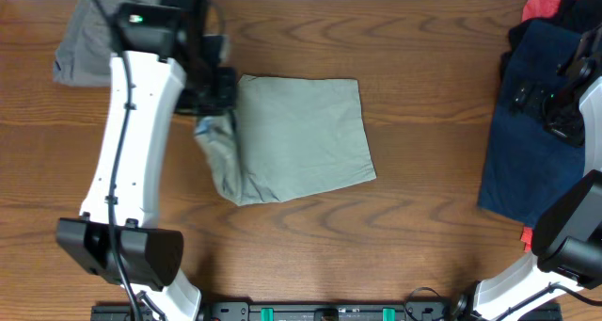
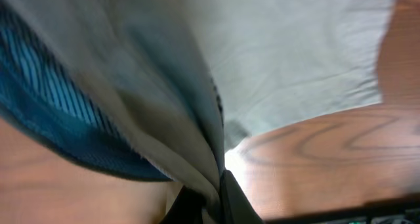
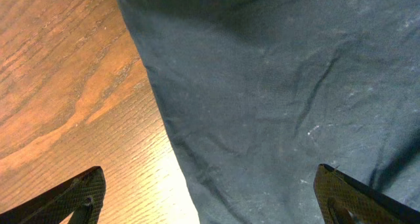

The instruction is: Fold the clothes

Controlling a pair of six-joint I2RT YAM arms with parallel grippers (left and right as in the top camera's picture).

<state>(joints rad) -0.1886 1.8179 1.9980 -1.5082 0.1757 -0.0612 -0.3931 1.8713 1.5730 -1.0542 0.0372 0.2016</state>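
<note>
A: How many garments on your desk (image 1: 423,236)?
B: Five that I can tell apart: one green garment (image 1: 301,137), one grey garment (image 1: 80,48), one navy garment (image 1: 527,161), one red garment (image 1: 544,3), one black garment.
A: Any colour twice?
B: No, one of each.
A: And desks?
B: Just the one.
A: End effectors?
B: Two, one on each of my two arms: my left end effector (image 1: 218,109) and my right end effector (image 1: 546,109).

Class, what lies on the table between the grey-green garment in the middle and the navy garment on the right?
Nothing: the overhead view shows only bare wooden table between the grey-green garment and the navy garment.
</note>
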